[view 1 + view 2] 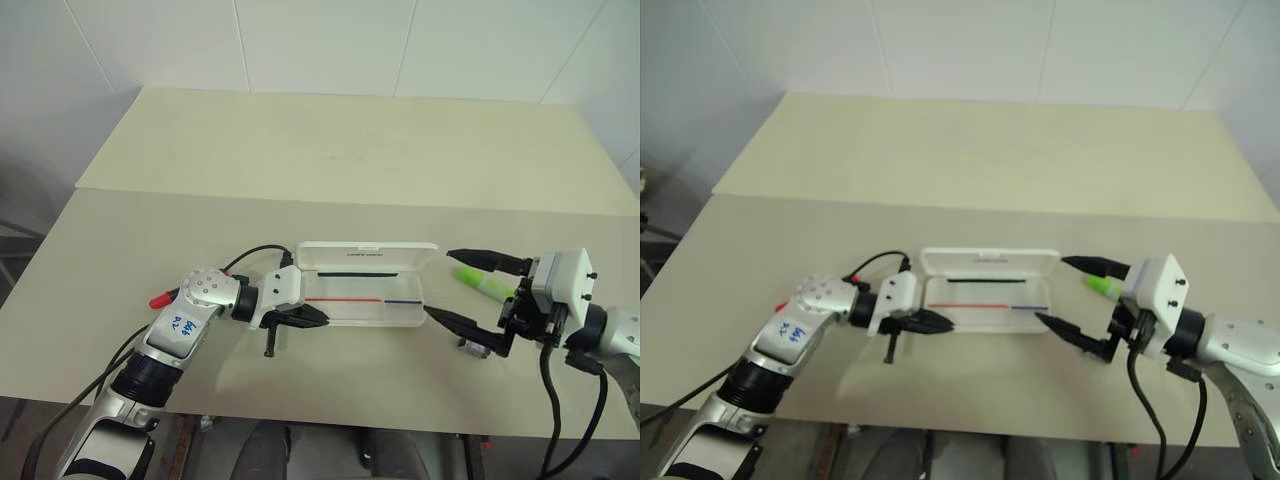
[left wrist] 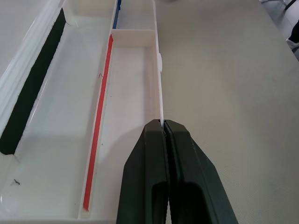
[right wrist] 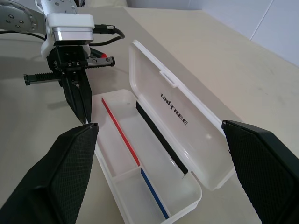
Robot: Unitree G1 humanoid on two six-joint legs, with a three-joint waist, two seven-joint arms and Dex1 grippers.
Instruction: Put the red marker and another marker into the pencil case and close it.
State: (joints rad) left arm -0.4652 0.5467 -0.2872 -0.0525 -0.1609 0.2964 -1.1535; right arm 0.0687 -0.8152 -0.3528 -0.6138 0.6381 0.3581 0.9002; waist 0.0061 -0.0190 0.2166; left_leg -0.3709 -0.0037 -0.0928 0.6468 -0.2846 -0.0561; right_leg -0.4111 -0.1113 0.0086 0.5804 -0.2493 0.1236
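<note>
The white pencil case (image 1: 365, 298) lies open mid-table, lid (image 3: 175, 109) tilted back, with nothing in its tray. My left gripper (image 2: 162, 124) is shut on the tray's thin front wall at the case's left end. The red marker (image 3: 100, 61) lies on the table behind my left wrist; its red end (image 1: 159, 298) pokes out beside the arm. The lime-green highlighter (image 1: 482, 283) lies right of the case. My right gripper (image 1: 470, 290) hovers open at the case's right end, fingers spread wide and holding nothing, with the highlighter seen between them.
A small dark stubby cylinder (image 1: 474, 347) sits under my right gripper near the front edge. The beige table (image 1: 330, 160) stretches back to a white tiled wall. A black cable (image 1: 255, 256) loops off my left wrist.
</note>
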